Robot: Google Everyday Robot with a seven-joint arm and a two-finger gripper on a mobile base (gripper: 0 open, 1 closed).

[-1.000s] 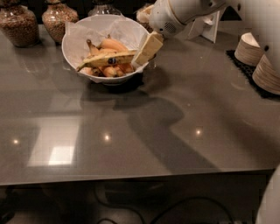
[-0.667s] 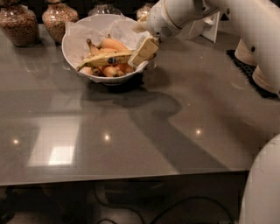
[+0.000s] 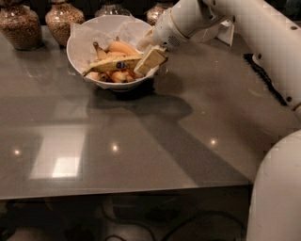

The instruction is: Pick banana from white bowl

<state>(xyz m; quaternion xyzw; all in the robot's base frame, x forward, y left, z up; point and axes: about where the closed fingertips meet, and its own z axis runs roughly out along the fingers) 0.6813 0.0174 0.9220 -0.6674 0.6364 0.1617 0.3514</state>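
Observation:
The white bowl [image 3: 80, 44], lined with crinkled white paper, stands at the back left of the grey table. The long pale-yellow banana [image 3: 110, 65] with a dark round sticker lies across the top of several short orange-yellow bananas [image 3: 121, 47] in it. My gripper [image 3: 146, 63] reaches in over the bowl's right rim, at the right end of the long banana. Whether it touches the banana cannot be told.
Glass jars of brown contents [image 3: 16, 26] [image 3: 63, 19] stand behind the bowl, with two more [image 3: 157, 12] further right. A white card stand [image 3: 226, 32] is at the back right. My arm [image 3: 254, 33] spans the right side. The table's front edge [image 3: 122, 190] is near.
The gripper has moved a little left and down over the bowl's right rim, closer to the long banana's right end. The bowl and bananas have not moved.

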